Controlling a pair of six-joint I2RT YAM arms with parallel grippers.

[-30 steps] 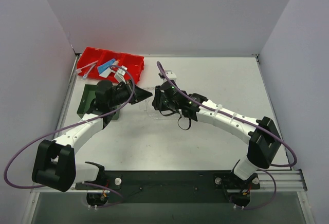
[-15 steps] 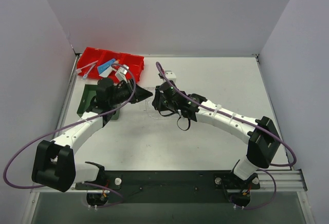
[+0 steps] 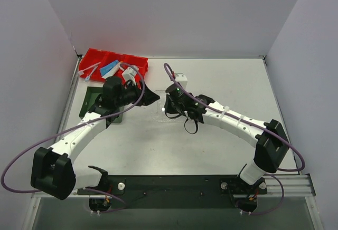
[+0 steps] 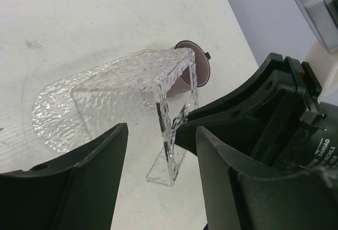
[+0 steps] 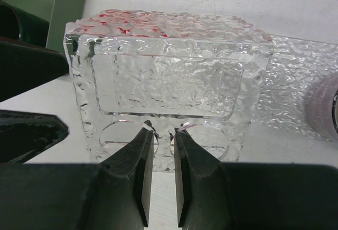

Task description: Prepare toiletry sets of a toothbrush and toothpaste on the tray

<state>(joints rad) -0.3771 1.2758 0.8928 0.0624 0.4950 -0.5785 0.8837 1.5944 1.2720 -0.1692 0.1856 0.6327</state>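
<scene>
Across the top view, the white desk filled most of the frame, with both arms reaching in from the bottom edge to meet just left of centre. At upper left sat the red bin, and directly below it the dark green tray, partly covered by the left arm.

Between the two arm tips was the tray. From overhead its clear plastic was almost lost against the desk. The wrist views showed it plainly: bumpy, transparent, and tipped up off the desk rather than lying flat.

The right wrist view showed the right end effector with its fingers drawn nearly together, pinching the tray's near rim at the bottom centre of the frame. The left wrist view showed the left end effector spread wide, one finger on each side of the tray's lower corner and neither touching it. That view also caught a dark finger of the right arm gripping the tray's edge at right.

Only the top view showed the red bin's contents. The blue toothpaste lay near its middle, and a pale toothbrush lay at its left end, well apart from the tray.
</scene>
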